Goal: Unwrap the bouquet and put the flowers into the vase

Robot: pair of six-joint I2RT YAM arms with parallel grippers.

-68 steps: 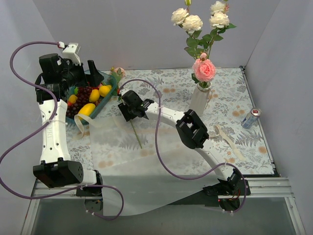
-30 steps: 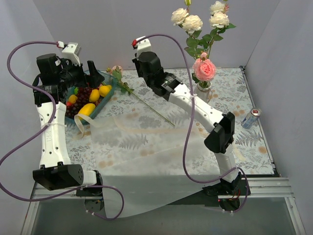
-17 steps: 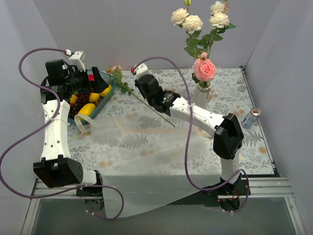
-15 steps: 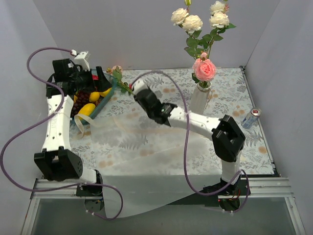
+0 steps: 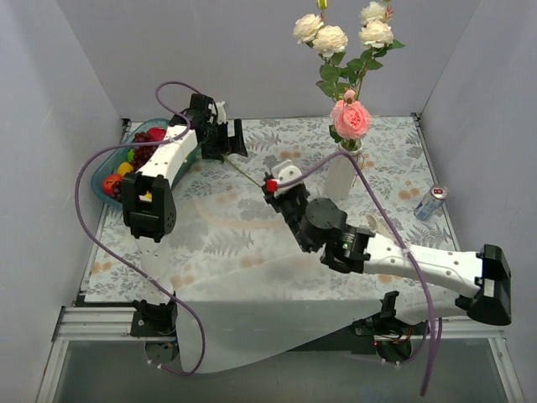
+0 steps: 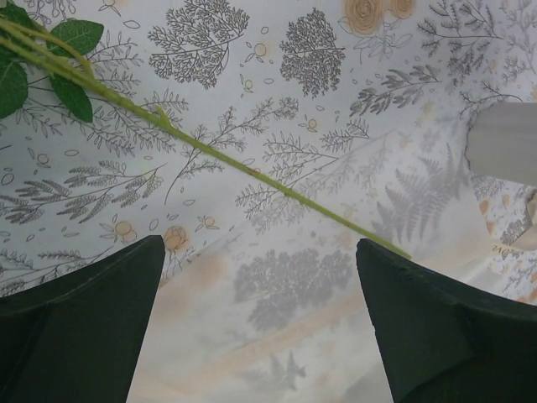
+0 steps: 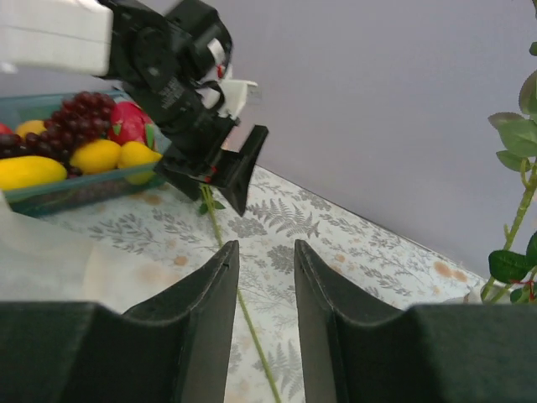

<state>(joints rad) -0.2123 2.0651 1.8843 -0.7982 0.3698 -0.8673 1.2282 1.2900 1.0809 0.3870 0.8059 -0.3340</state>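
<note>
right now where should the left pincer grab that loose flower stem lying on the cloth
Take the bare stem mid-length, below the leaves, coming straight down with the open left pincer set across it. It lies flat and diagonal on the tablecloth, too thin for a side approach.

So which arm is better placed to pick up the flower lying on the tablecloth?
Left, probably: the left fingers, wide open, hover above the table, just short of the flower stem. The right fingers, partly open and empty, only point along the stem at its bare end.
</note>
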